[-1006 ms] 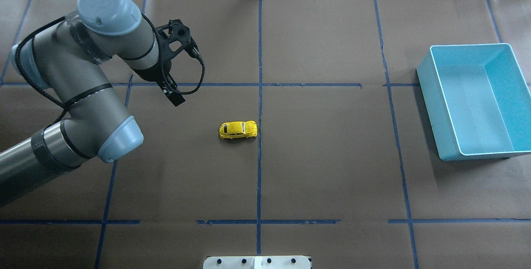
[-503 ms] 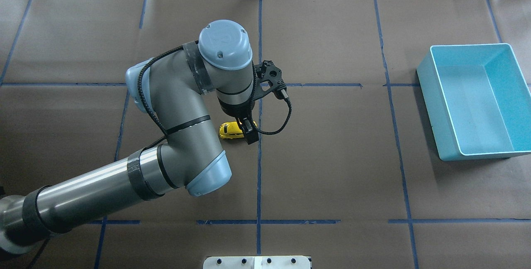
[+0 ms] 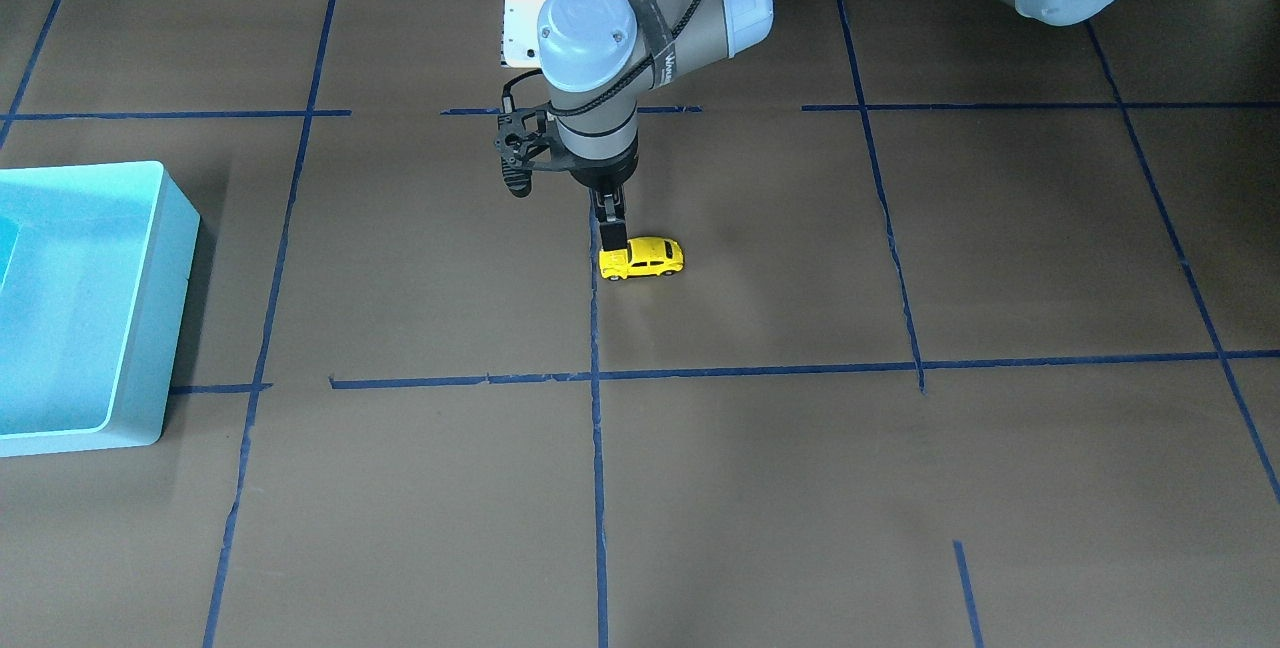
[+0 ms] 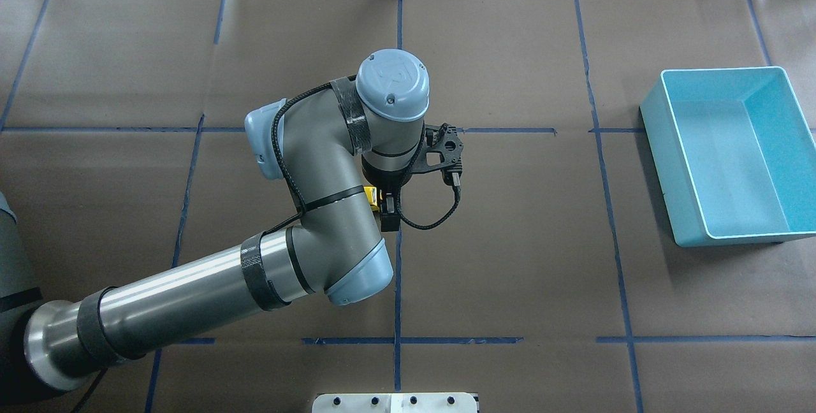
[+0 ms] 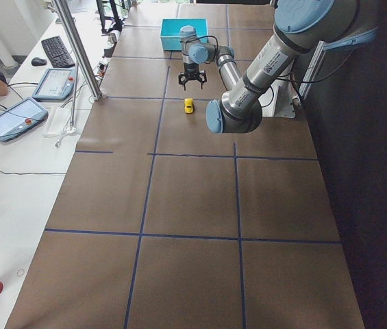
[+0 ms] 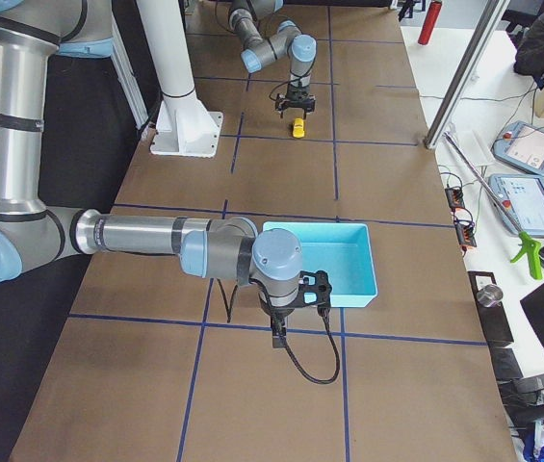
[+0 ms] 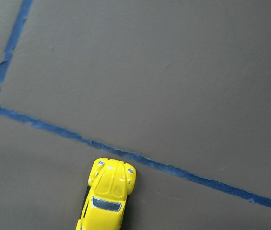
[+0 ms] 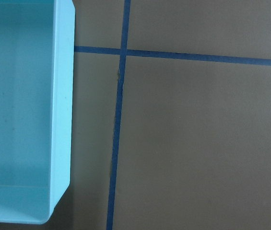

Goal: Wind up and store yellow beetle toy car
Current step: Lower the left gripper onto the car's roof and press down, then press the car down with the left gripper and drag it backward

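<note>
The yellow beetle toy car [image 3: 642,258] stands on its wheels at the table's middle, next to a blue tape line. In the overhead view my left arm hides all of it but a sliver [image 4: 371,195]. It also shows in the left wrist view [image 7: 107,196] at the bottom edge, nose up. My left gripper [image 3: 612,240] points straight down at one end of the car, still above it, though I cannot tell by how much. The gripper is open. My right gripper [image 6: 276,335] hangs beside the bin, and I cannot tell its state.
A light blue open bin [image 4: 660,139] stands on the robot's right, also in the front-facing view [image 3: 150,308] and the right wrist view [image 8: 63,96]; nothing shows inside it. Brown paper with blue tape lines covers the table. A white mounting plate [image 4: 395,402] sits at the near edge.
My left arm has swung from the table's left to the middle, and its gripper has come down toward the car. The car has not moved.
</note>
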You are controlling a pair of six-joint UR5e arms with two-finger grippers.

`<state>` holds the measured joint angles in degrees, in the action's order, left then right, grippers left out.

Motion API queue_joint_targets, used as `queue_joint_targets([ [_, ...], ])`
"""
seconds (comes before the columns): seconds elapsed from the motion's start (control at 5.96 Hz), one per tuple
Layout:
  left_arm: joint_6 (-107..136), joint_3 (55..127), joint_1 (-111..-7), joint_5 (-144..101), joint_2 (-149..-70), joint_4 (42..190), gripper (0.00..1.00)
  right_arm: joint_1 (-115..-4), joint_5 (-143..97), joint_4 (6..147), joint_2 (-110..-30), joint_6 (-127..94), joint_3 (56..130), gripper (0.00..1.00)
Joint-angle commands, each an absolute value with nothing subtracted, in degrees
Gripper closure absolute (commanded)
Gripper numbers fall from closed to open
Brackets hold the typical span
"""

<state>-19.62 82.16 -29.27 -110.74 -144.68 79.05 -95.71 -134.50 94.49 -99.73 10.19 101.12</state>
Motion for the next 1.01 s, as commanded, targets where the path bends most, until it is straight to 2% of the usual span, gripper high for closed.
queue_joint_targets([
  [0.0, -20.7, 80.1, -28.4, -105.0, -145.0, 79.0, 0.00, -95.7, -134.5, 94.5, -99.8, 10.2, 101.2, 0.00],
  [0.84, -18.9, 75.1, -26.6, -100.5, -146.3, 79.7, 0.00, -95.7, -133.4, 94.6, -99.3, 10.3, 101.0, 0.00],
])
